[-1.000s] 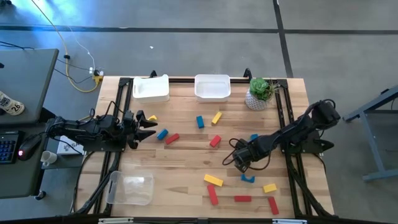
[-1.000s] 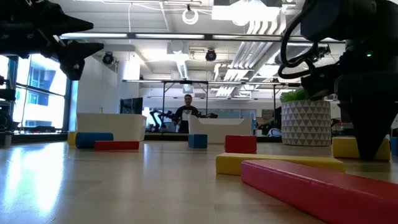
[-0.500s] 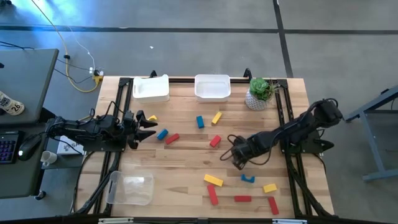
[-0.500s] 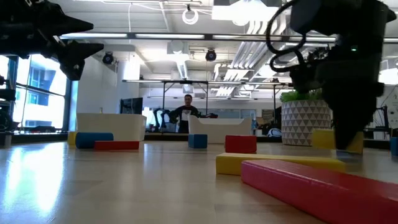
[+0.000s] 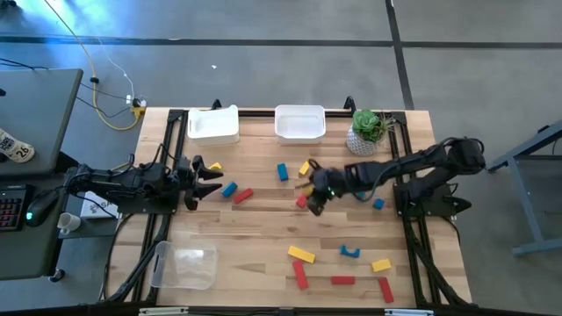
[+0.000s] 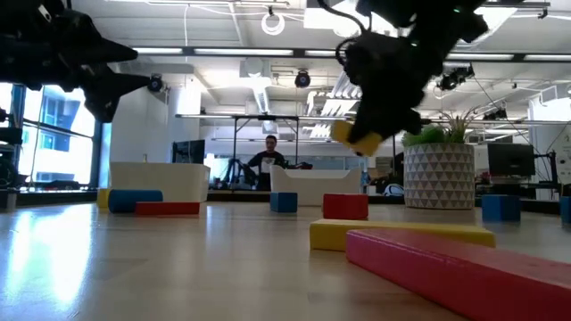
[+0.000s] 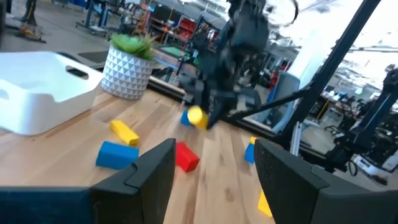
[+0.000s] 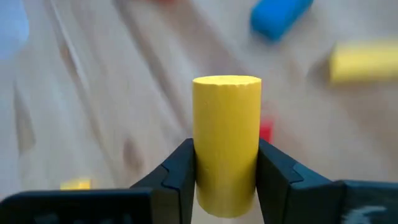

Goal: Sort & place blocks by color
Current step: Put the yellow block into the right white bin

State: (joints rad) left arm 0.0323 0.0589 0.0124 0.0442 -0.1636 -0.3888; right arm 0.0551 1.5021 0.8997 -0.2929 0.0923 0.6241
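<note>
My right gripper (image 5: 313, 190) hangs above the middle of the table, shut on a short yellow block (image 8: 227, 137), which also shows in the low view (image 6: 357, 136). Under it on the wood lie a red block (image 5: 303, 201), a yellow one (image 5: 305, 167) and a blue one (image 5: 282, 171). More red, yellow and blue blocks lie near the front right (image 5: 342, 281). My left gripper (image 5: 207, 180) waits open at the table's left side, level, with nothing between its fingers. My right gripper pinches the yellow block by two opposite sides (image 8: 198, 163) between its two fingers (image 8: 179, 171). The fingers slant down from the table's right side. The block sticks out past the fingertips and is lifted clear of the table.
Two white bins (image 5: 213, 125) (image 5: 299, 123) stand at the far edge, with a potted plant (image 5: 367, 132) to their right. A clear bin (image 5: 186, 266) sits at the near left. A blue block (image 5: 229, 189) and a red one (image 5: 243, 195) lie by my left gripper.
My right gripper has risen from the table's right half and swung toward the far edge and the left, tipping less steeply. The yellow block, on the wood a second ago, is now lifted clear in its fingers.
</note>
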